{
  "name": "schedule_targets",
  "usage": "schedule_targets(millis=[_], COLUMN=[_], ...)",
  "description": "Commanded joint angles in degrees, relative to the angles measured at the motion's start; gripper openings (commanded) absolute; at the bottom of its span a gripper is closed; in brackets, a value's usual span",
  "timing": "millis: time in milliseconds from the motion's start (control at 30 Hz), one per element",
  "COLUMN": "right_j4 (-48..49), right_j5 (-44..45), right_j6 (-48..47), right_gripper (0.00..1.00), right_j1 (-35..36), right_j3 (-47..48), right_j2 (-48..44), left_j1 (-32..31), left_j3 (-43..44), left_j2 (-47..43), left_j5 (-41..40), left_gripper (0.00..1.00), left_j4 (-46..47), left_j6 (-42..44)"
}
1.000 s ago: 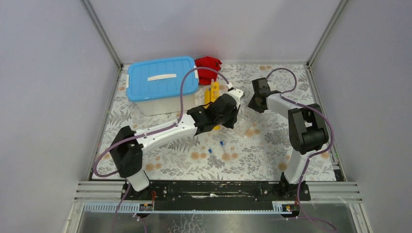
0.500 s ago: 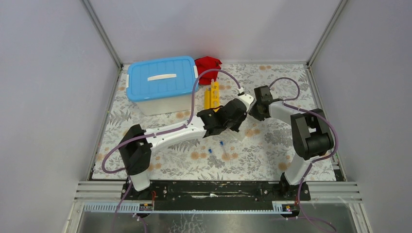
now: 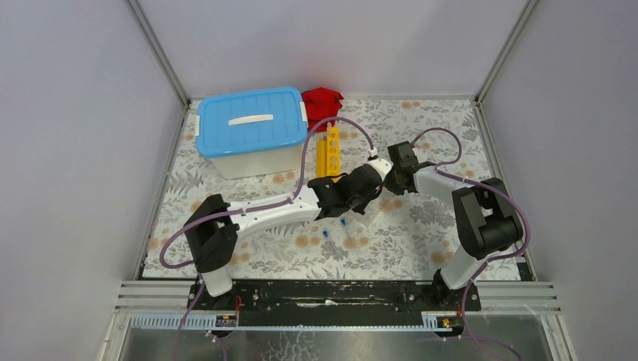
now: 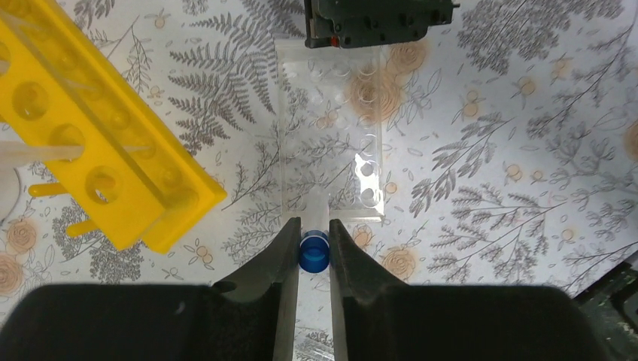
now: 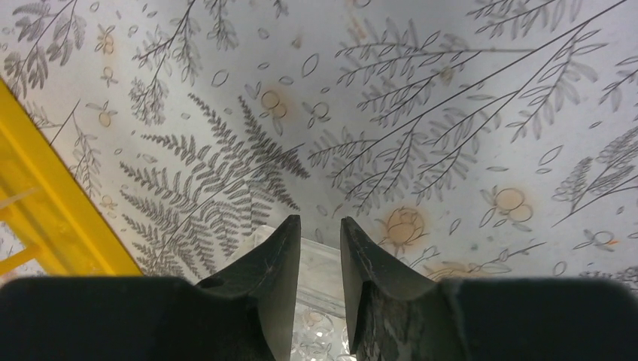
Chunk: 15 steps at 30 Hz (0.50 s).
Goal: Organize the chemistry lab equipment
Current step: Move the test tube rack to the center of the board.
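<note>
My left gripper (image 4: 314,226) is shut on a small clear tube with a blue cap (image 4: 314,253), held just over the near end of the clear tube holder (image 4: 331,143). My right gripper (image 5: 320,222) is closed around the far end wall of that holder (image 5: 322,263), and shows at the top of the left wrist view (image 4: 380,21). In the top view the two grippers (image 3: 366,183) (image 3: 399,170) meet at the table's middle. The yellow holed rack (image 3: 329,150) lies just behind them. The white blue-lidded tub (image 3: 252,124) stands at the back left. No wire ring stand is in view.
Two loose blue-capped tubes (image 3: 343,222) (image 3: 326,234) lie on the floral mat in front of the left gripper. A red cloth (image 3: 322,98) lies at the back beside the tub. The yellow rack's end (image 4: 150,203) is close to the left of the holder.
My left arm has come down with the tube over the clear holder. My right gripper has come down and inward onto the holder's far end.
</note>
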Motion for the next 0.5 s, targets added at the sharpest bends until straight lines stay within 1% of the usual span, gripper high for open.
schedule_targets(millis=[0,467], right_j4=[0.7,0.6], right_j5=[1.8,3.8], right_j6=[2.6,5.9], right_gripper=[0.33,0.33], right_j1=[2.2,5.6], right_j3=[-0.3,-1.9], right_j2=[-2.9,-4.4], left_j1=[-0.7,-0.9], left_j3=[-2.4,-6.8], left_j2=[-2.2,-4.0], left_j5=[-1.9,-2.5], left_gripper=[0.0,0.0], left_j4=[-0.1,1.8], left_j6=[1.0,0.6])
